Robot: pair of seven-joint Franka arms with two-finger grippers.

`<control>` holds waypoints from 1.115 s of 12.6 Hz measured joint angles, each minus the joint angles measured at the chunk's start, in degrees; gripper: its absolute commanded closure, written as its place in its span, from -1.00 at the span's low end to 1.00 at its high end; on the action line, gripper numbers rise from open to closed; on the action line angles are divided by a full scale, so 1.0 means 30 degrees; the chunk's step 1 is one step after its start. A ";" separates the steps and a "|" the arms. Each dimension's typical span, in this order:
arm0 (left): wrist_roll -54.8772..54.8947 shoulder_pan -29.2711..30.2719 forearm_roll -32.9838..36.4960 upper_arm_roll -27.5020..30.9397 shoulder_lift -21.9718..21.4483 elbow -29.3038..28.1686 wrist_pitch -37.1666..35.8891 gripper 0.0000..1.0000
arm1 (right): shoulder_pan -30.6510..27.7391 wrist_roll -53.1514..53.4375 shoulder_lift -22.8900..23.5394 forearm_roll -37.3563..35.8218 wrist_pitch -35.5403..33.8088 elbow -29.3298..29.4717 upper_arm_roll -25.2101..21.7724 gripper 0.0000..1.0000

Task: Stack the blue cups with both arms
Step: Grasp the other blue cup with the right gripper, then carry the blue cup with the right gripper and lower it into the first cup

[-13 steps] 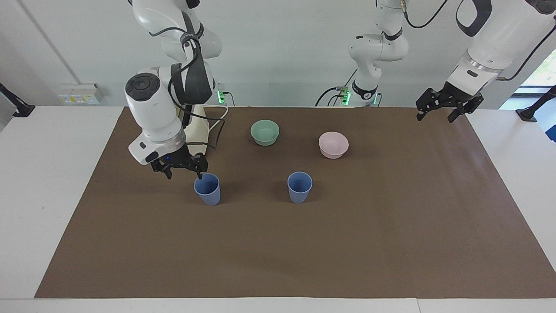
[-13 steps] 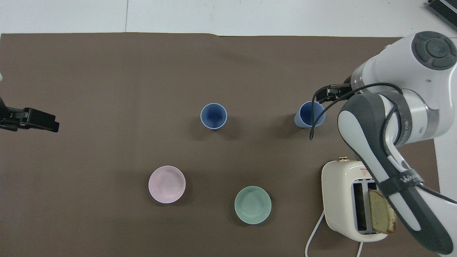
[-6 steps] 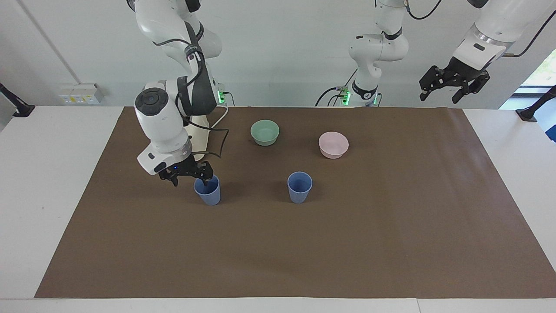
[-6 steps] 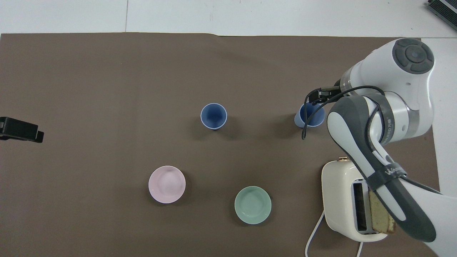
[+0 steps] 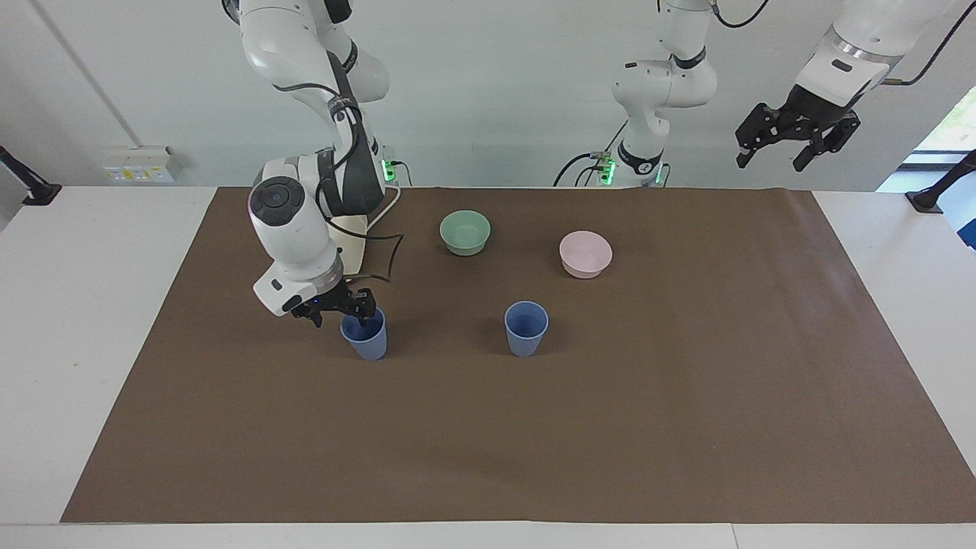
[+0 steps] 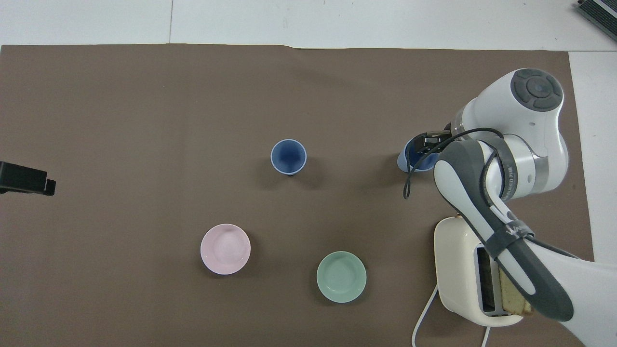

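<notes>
At left of centre in the facing view: right end effector [image 5: 341, 316] of the white jointed arm, lowered onto the rim of a small periwinkle-blue tapered plastic cup [image 5: 367, 341]. Fingers apart, one tip over the cup's mouth, the other outside its wall; no firm clamp on the wall visible. Cup upright on the brown paper mat [image 5: 686, 381] covering the white worktop [image 5: 76, 305].

At centre of the same view: second, identical periwinkle-blue plastic cup [image 5: 526, 331], upright, free of both arms, well apart from the first and level with it in the frame.

Above the cups in the frame, nearer the robots: pale green round bowl [image 5: 465, 232] and pale pink round bowl [image 5: 585, 254], apart from each other.

At upper right of the facing view: left end effector [image 5: 797, 145], raised high over the mat's edge, fingers spread apart, holding nothing; arm waiting. Seen only as a black tip at the left edge of the overhead view.

At lower right of the overhead view: cream two-slot toaster [image 6: 455, 260] with a slice of bread [image 6: 515, 301] in one slot, partly covered by the right arm.
</notes>
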 measured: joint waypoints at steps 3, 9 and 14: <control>-0.0421 0.0000 0.0000 -0.0026 -0.0009 -0.0152 0.0239 -1.00 | -0.0002 0.0000 0.0000 0.0000 0.0477 -0.0449 -0.0004 1.00; -0.0429 0.0005 0.0000 0.0013 -0.0100 -0.0336 0.0371 -1.00 | 0.0016 0.0054 -0.0204 0.0098 0.0371 -0.0330 0.0038 1.00; -0.0432 0.0009 0.0000 0.0142 -0.0125 -0.0336 0.0382 -1.00 | 0.0463 0.0314 -0.2143 0.0105 -0.0702 -0.0216 0.0061 1.00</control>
